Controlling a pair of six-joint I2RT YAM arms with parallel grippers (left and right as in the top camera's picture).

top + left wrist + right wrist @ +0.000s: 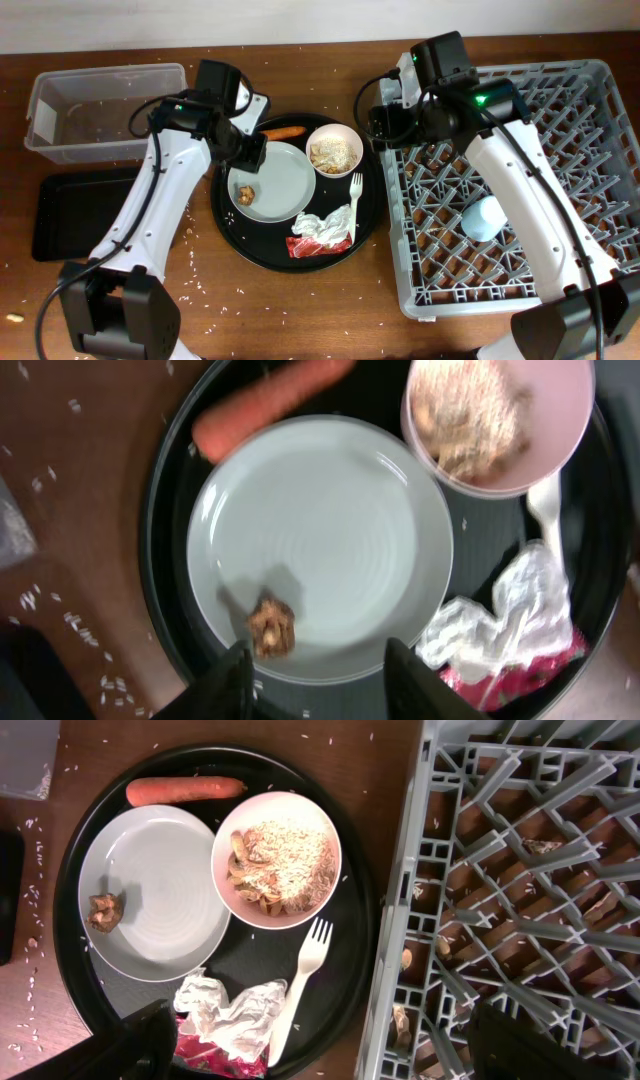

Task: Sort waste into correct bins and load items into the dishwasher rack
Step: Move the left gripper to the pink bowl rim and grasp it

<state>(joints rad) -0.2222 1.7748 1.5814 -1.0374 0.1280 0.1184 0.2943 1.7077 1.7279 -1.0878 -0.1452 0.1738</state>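
**Both grippers open, waste and dishes on the round tray**

The left gripper (318,665) hangs over the edge of the pale grey plate (320,530). Its fingers (232,682) are apart and hold nothing. One brown food scrap (272,628) lies on the plate, near one of these fingers. The orange carrot (270,405) lies just beside the plate on the round black tray (262,250).

The pink bowl (277,860), with rice and brown pieces inside, stands just beside the plate. The white fork (300,985) lies near the bowl, beside the crumpled napkin (230,1015). The napkin partly covers the red wrapper (215,1058).

The right gripper (342,1045) is above the border between the round tray and the dishwasher rack (520,870), its fingers wide apart and empty. The light-blue cup (485,217) is inside the rack.

The clear tub (110,72) and the shallow black tray (75,215) stand at the left side of the table, apart from the round tray.
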